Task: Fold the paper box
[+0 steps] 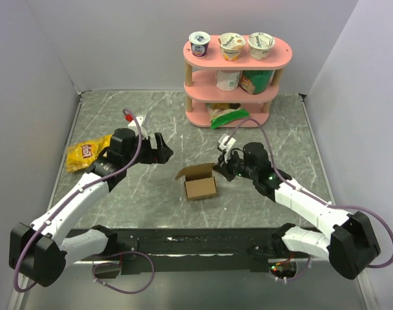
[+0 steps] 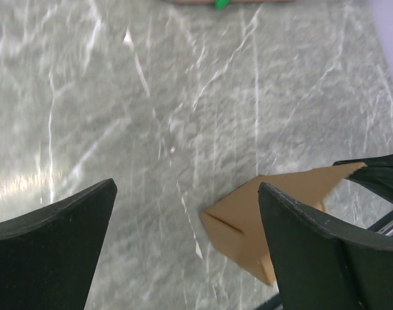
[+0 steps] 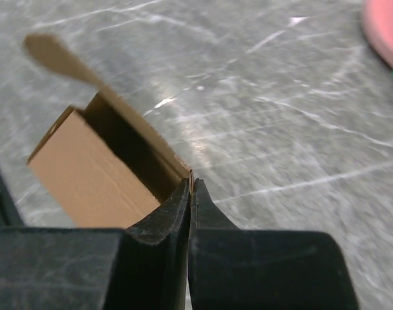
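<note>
The paper box (image 1: 200, 184) sits on the surface (image 1: 119, 116), roughly midway between the two arms. It is half formed: its walls are up, its top is open and its lid flap (image 3: 51, 55) stands raised on the far side. The right gripper (image 1: 223, 169) is at the box's right far corner, its jaws pressed together and, by the look of it, pinching the thin cardboard edge there. To fold well, that pinch should stay light and swing along the crease, not tug the box sideways. The left gripper (image 1: 163, 150) hovers left of the box, spread wide and holding nothing. It could brace the box's left wall. Farther left of the box lies a yellow snack bag (image 1: 83, 155).
</note>
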